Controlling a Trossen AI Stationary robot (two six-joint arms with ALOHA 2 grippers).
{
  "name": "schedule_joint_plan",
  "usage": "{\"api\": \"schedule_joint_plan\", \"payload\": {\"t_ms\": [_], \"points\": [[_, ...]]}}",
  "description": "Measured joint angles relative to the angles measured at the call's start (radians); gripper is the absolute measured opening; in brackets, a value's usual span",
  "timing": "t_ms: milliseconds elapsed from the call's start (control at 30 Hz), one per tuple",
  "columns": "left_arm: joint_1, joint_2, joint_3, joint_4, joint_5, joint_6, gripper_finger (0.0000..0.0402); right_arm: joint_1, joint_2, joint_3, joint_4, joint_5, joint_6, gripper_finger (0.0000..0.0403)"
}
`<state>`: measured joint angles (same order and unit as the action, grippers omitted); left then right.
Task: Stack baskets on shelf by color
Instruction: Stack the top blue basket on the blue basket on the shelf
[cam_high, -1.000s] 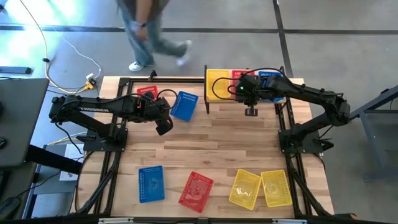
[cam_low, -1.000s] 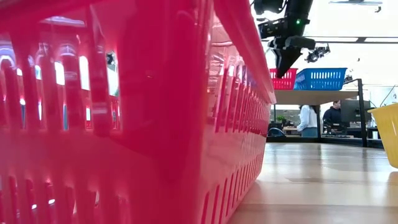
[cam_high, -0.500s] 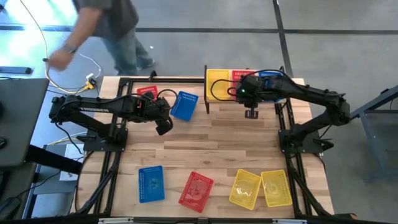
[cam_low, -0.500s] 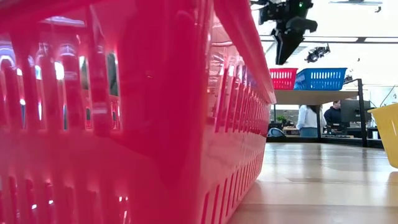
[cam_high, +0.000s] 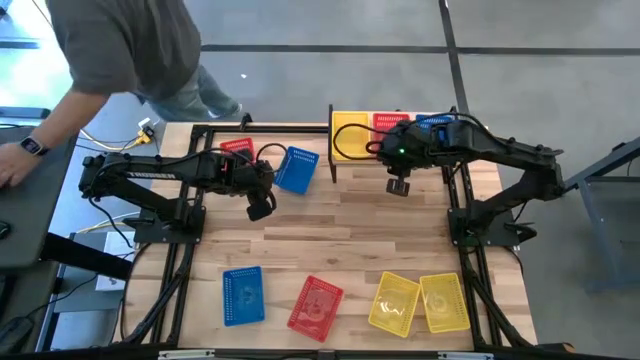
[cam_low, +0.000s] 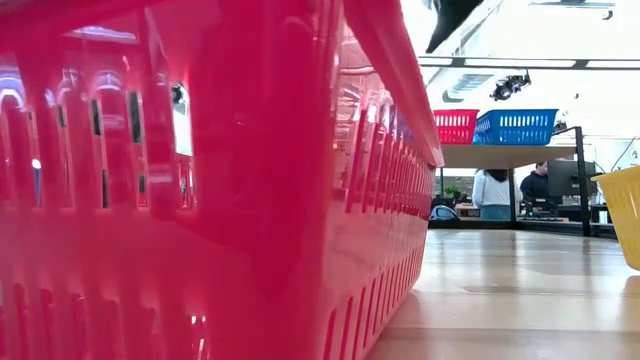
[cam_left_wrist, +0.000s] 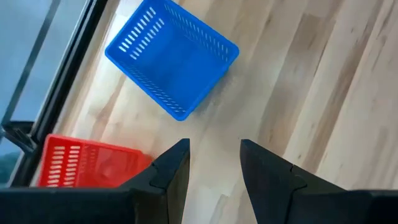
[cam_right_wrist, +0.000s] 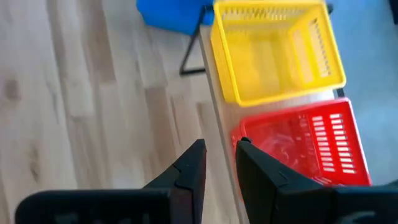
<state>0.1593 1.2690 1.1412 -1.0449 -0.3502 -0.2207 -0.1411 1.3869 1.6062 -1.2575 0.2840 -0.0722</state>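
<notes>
The shelf (cam_high: 340, 158) stands at the table's far edge and carries one yellow basket (cam_high: 350, 135), one red basket (cam_high: 388, 122) and one blue basket (cam_high: 437, 123), side by side. My right gripper (cam_high: 399, 185) hangs open and empty just in front of the shelf; its wrist view shows the yellow basket (cam_right_wrist: 277, 50) and the red basket (cam_right_wrist: 305, 143) past the fingers. My left gripper (cam_high: 262, 205) is open and empty near a blue basket (cam_high: 297, 168) and a red basket (cam_high: 237, 148) on the table. The left wrist view shows that blue basket (cam_left_wrist: 174, 59) and that red basket (cam_left_wrist: 87, 165).
Along the near edge lie a blue basket (cam_high: 242, 295), a red basket (cam_high: 316, 305) and two yellow baskets (cam_high: 394, 302) (cam_high: 445, 302). The red one (cam_low: 200, 180) fills the low view. A person (cam_high: 110, 50) leans by the far left corner. Bare wood (cam_high: 330, 230) lies mid-table.
My right gripper has risen, leaving the low view through the top, and has drifted slightly toward the table's near edge, away from the shelf. The person behind the table has walked to the left.
</notes>
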Motion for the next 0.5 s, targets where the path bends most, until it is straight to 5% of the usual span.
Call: {"api": "schedule_joint_plan", "payload": {"t_ms": [400, 500], "points": [[0.15, 0.0, 0.0, 0.061, 0.146, 0.344, 0.0131, 0.058, 0.0, 0.027, 0.001, -0.006, 0.147, 0.0075], [0.205, 0.0, 0.0, 0.113, 0.163, 0.311, 0.0131, 0.058, 0.0, 0.027, 0.001, -0.006, 0.216, 0.0075]]}}
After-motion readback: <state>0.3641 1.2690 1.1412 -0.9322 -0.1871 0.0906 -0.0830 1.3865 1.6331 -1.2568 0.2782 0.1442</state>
